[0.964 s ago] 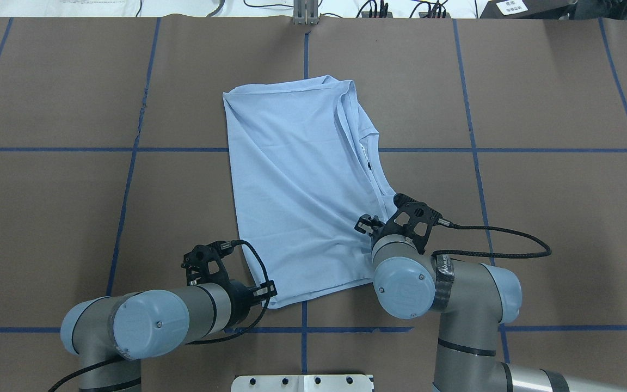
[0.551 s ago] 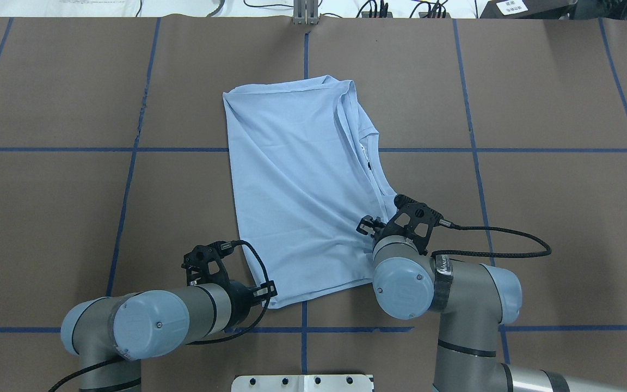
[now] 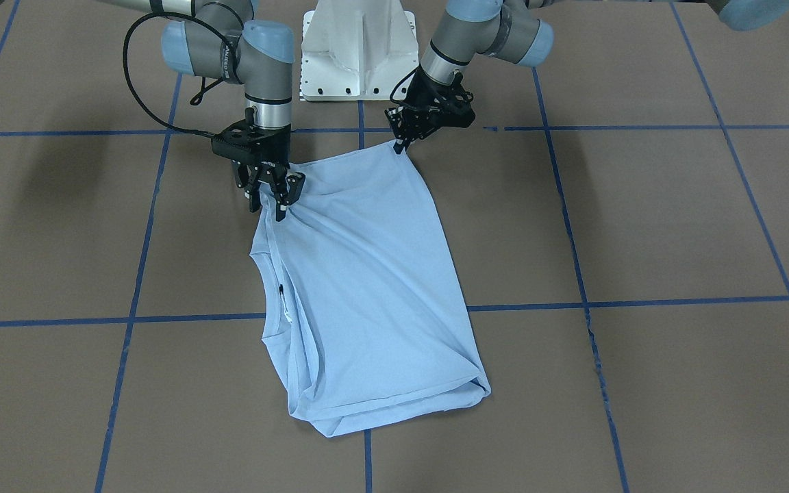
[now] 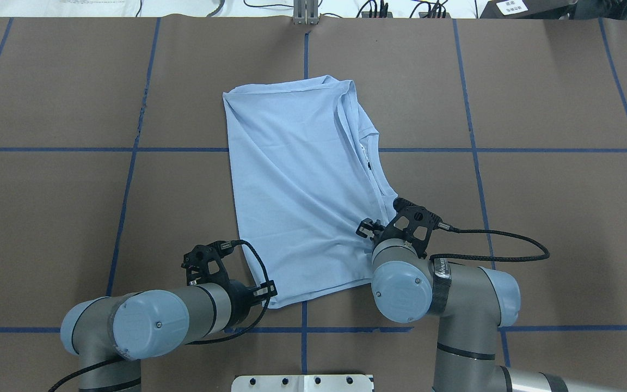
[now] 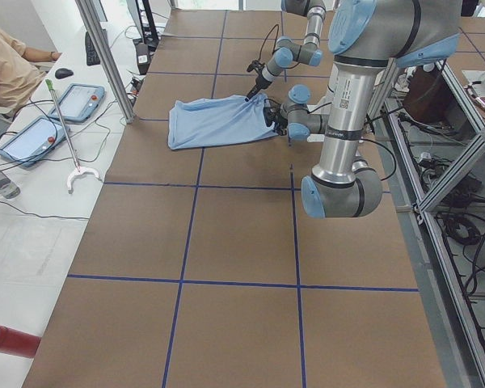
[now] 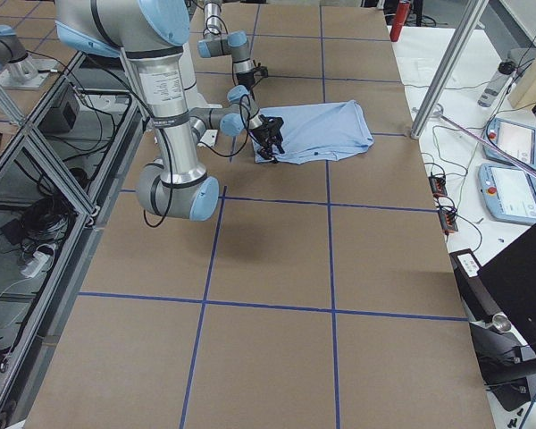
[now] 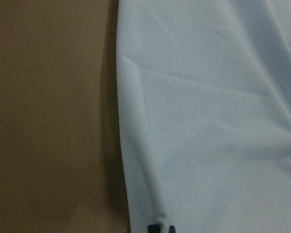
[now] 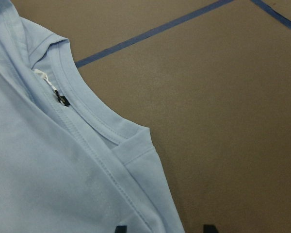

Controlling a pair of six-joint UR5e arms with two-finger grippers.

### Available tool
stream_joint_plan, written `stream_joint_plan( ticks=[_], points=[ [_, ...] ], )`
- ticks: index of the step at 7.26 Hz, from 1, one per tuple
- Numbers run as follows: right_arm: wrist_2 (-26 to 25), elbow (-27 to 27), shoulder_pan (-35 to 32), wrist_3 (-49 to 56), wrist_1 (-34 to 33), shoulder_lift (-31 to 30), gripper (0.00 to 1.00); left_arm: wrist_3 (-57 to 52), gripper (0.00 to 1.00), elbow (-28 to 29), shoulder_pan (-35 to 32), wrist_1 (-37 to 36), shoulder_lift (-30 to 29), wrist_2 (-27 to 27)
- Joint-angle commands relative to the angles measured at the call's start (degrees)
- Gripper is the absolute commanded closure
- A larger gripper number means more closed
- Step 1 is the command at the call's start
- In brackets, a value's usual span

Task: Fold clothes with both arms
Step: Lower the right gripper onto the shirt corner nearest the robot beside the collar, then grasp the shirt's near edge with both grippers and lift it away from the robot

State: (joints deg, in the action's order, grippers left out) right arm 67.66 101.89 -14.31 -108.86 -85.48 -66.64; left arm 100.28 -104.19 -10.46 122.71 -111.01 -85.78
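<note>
The light blue T-shirt (image 3: pixel 367 287) (image 4: pixel 297 179) lies folded lengthwise on the brown table, its collar and label (image 8: pixel 51 85) along the edge on my right. My left gripper (image 3: pixel 400 145) (image 4: pixel 271 291) is shut on the shirt's near left corner, and its fingertips (image 7: pixel 154 228) pinch the cloth edge. My right gripper (image 3: pixel 272 198) (image 4: pixel 365 227) sits low at the near right corner by the shoulder. It is open, its fingertips (image 8: pixel 120 228) wide apart with the shirt's edge lying between them. Creases fan out from there. The chest print is hidden.
Blue tape lines (image 4: pixel 128 179) divide the brown table into squares. The white pedestal base (image 3: pixel 357 48) stands just behind both grippers. A metal post (image 4: pixel 305 16) and cables sit at the far edge. A seated person (image 5: pixel 8 69) and tablets are beyond the table's far edge.
The right arm has shifted slightly toward the robot, and its cable moved with it. The left arm and the shirt have stayed in place.
</note>
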Motion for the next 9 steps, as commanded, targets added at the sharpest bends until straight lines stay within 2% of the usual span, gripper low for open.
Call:
stream_joint_plan(
  ticks=[1,9],
  points=[
    [0.02,-0.03,0.07,-0.13,0.05,0.02,1.00,0.00,1.00,-0.13,0.08,-0.01,0.00,0.00],
    [0.02,2.33,-0.28,0.05,-0.13,0.11,1.00,-0.17,1.00,-0.48,0.00,-0.10,0.09,-0.18]
  ],
)
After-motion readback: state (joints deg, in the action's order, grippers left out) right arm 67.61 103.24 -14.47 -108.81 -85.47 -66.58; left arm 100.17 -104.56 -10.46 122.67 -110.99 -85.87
